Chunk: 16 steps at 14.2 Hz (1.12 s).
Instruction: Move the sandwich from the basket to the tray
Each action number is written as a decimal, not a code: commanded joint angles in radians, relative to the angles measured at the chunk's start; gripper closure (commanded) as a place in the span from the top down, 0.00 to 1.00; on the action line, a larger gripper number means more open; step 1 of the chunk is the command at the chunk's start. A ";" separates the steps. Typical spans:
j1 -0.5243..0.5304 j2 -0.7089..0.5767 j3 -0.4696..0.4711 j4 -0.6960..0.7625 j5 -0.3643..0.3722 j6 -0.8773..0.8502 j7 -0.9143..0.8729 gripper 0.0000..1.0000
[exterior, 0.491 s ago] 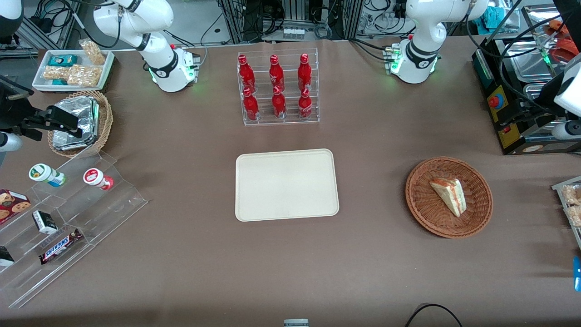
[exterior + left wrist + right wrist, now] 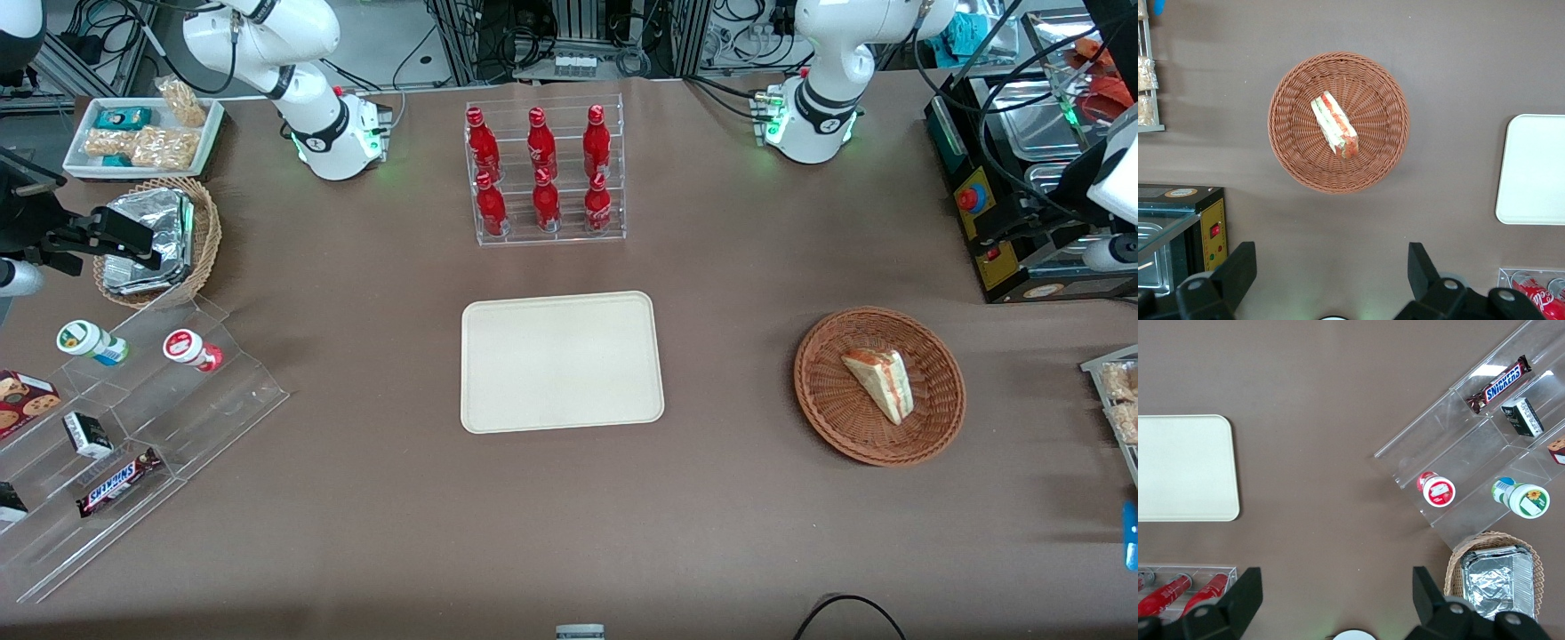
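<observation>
The sandwich (image 2: pixel 880 384) is a white wedge with red and green filling and lies in the reddish-brown wicker basket (image 2: pixel 827 404) toward the working arm's end of the table. Both show in the left wrist view, the sandwich (image 2: pixel 1334 125) in the middle of the basket (image 2: pixel 1381 143). The cream tray (image 2: pixel 560 362) lies bare at the table's middle, and its edge shows in the left wrist view (image 2: pixel 1535 170). My left gripper (image 2: pixel 1331 267) is open and empty. It hangs high above the brown table, farther from the front camera than the basket, and touches nothing.
A clear rack of red bottles (image 2: pixel 544 173) stands farther from the front camera than the tray. A black control box (image 2: pixel 987 213) with a red button sits beside the basket toward the working arm's end. A snack rack (image 2: pixel 1116 400) stands at that table edge.
</observation>
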<state>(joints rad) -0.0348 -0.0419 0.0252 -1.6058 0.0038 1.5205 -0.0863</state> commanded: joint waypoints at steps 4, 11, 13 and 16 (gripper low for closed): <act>-0.014 -0.003 0.009 0.001 -0.008 -0.014 0.003 1.00; -0.011 0.066 0.007 -0.103 -0.002 0.050 0.005 1.00; -0.005 0.089 0.009 -0.204 0.004 0.194 0.005 1.00; -0.002 0.144 0.013 -0.314 0.005 0.386 0.000 1.00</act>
<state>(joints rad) -0.0357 0.0877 0.0311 -1.8556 0.0047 1.8176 -0.0863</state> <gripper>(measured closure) 0.000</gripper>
